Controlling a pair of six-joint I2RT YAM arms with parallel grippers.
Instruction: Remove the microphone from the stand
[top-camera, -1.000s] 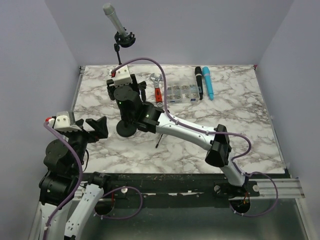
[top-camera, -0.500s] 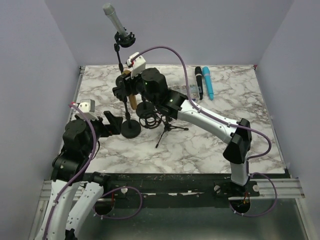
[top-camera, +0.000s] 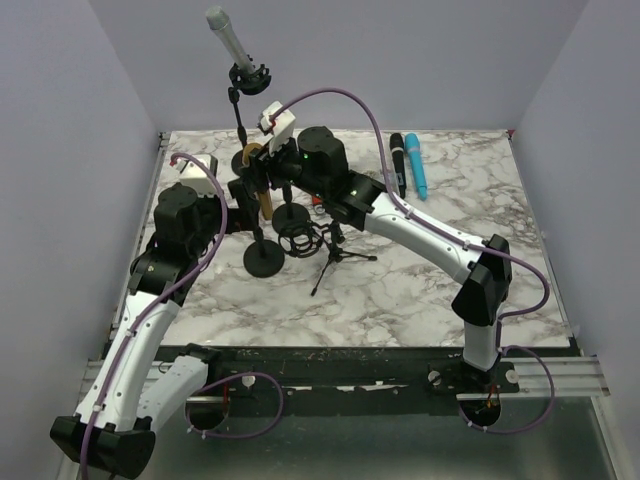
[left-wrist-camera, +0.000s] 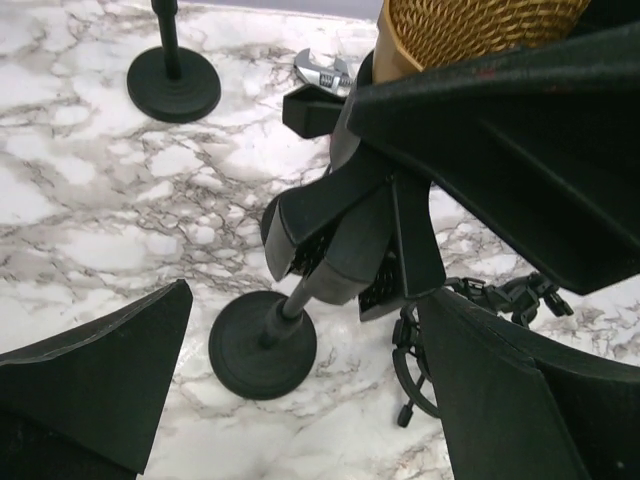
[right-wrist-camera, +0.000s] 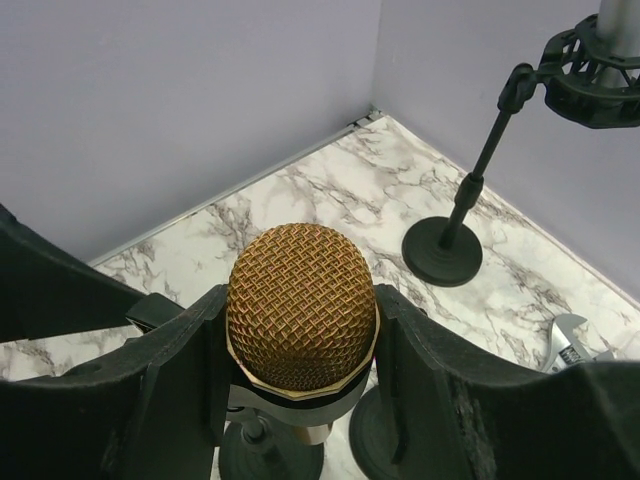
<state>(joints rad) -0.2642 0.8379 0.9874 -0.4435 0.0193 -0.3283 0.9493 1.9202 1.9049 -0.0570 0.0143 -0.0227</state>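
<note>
And the left arm has swung in from the near edge and now sits right beside the stand (left-wrist-camera: 262, 345), while the right arm has barely shifted over the last half second. Left gripper (left-wrist-camera: 310, 300) is spread wide, one finger on each side of the stand's pole, nothing pinched yet. It looks set to brace the stand.

Over on the right, the right gripper (top-camera: 258, 170) has its two fingers pressed against either side of the gold microphone (right-wrist-camera: 300, 310), clamped on the barrel just below the mesh head. The mic is seated in the clip, tilted, head up, above the round black base.

Now, the handling. It's a rigid piece with some weight in it, I'd guess, but that mesh grille is the weak part and could dent under a hard squeeze. It is also rounded, so it may slip. The barrel below the head is the safer hold, though the clip covers much of it. The stand looks light enough to lift along with it, so a hold on the pole makes sense.

A second stand carrying a grey microphone (top-camera: 228, 38) stands at the back, well apart.
</note>
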